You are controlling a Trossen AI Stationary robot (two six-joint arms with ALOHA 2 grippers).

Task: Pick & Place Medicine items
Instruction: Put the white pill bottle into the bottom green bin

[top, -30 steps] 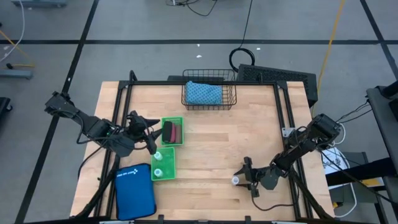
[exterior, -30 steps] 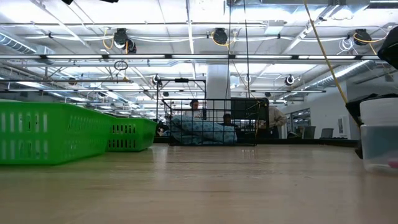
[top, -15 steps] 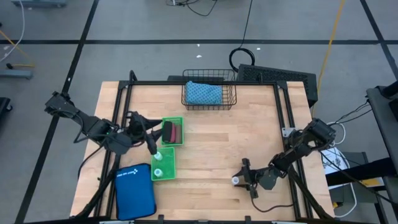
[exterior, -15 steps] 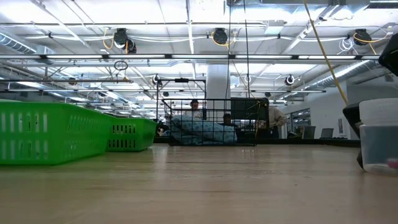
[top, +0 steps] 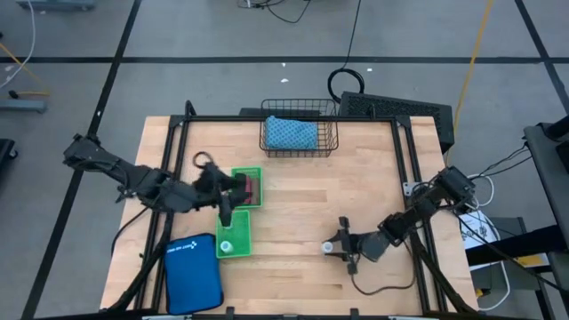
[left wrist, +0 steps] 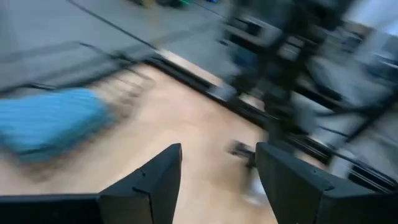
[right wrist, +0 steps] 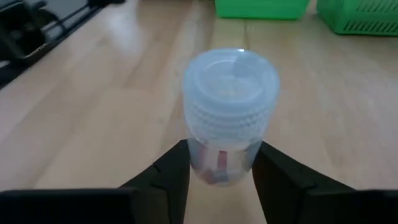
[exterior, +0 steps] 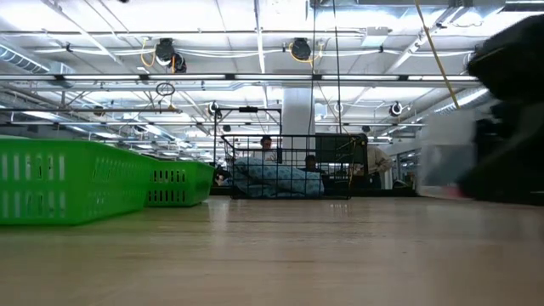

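Judging by the high view, I'm most of the way: dark oblong pieces [top: 248,188] and two tiny white round bottles [top: 226,247] already sit in the green plastic bins [top: 236,235] at centre-left. My right gripper [right wrist: 217,163] has its fingers closed around another white ribbed-cap bottle [right wrist: 229,112] at lower right of centre, not yet delivered. My left gripper [top: 224,197] hovers over the bins, fingers parted and holding nothing I can see.

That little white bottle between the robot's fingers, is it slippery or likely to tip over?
The white bottle is probably rigid plastic and light, so it should lift easily. Its cap is ribbed, but the fingers of the right gripper flank the smoother body below, where it might slip. It stands taller than wide, so a sideways nudge could tip it, and it would likely roll.
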